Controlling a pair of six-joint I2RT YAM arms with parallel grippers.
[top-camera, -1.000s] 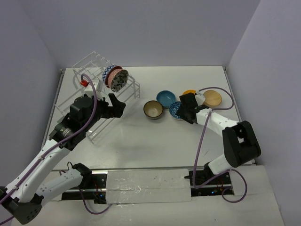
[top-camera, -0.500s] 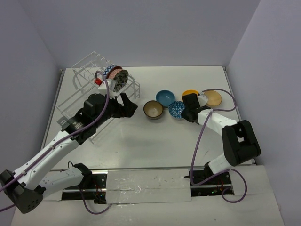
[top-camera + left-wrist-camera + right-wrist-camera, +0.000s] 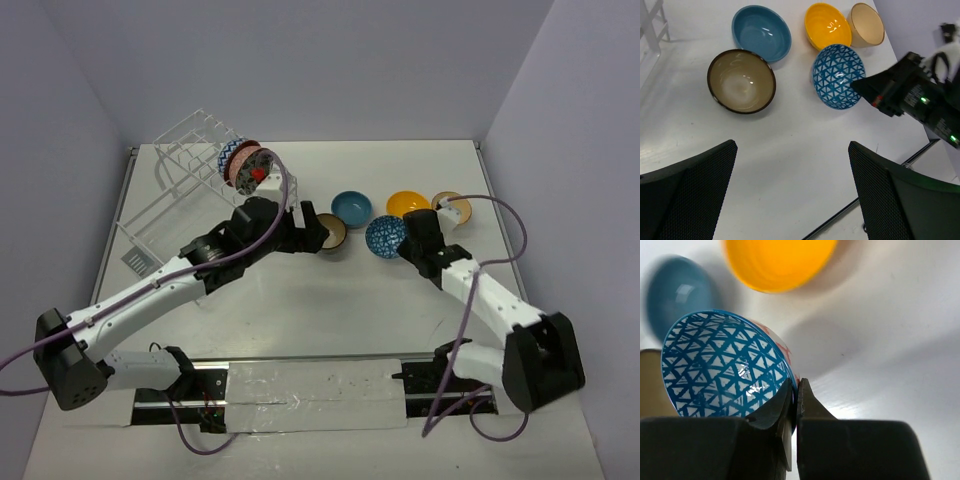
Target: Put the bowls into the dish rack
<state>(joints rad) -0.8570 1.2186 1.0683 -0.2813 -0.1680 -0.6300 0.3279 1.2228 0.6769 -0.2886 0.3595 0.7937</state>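
Distance rules the overhead view. The large white wire dish rack (image 3: 185, 165) stands at the far left of the white desk (image 3: 330, 310), well apart from the right claw (image 3: 404, 240). That claw grips the round blue triangle-patterned bowl (image 3: 384, 236) at its right rim. The left arm stretches across between them and is much nearer the rack. Its claw (image 3: 312, 236) hangs beside the dark brown bowl with the gold inside (image 3: 330, 232).

From the left wrist, the left claw (image 3: 792, 145) is spread wide with nothing between its fingers. The brown bowl (image 3: 741, 80) lies ahead to the left, and the blue one (image 3: 839, 76) ahead to the right.

From the right wrist, the right claw (image 3: 795, 385) is pressed together on the blue bowl's (image 3: 720, 365) rim, one finger inside and one outside. The bowl tips its mouth towards the camera. It seems lifted on that side, though its foot is hidden. The glossy orange-yellow bowl (image 3: 777, 262) sits beyond it.
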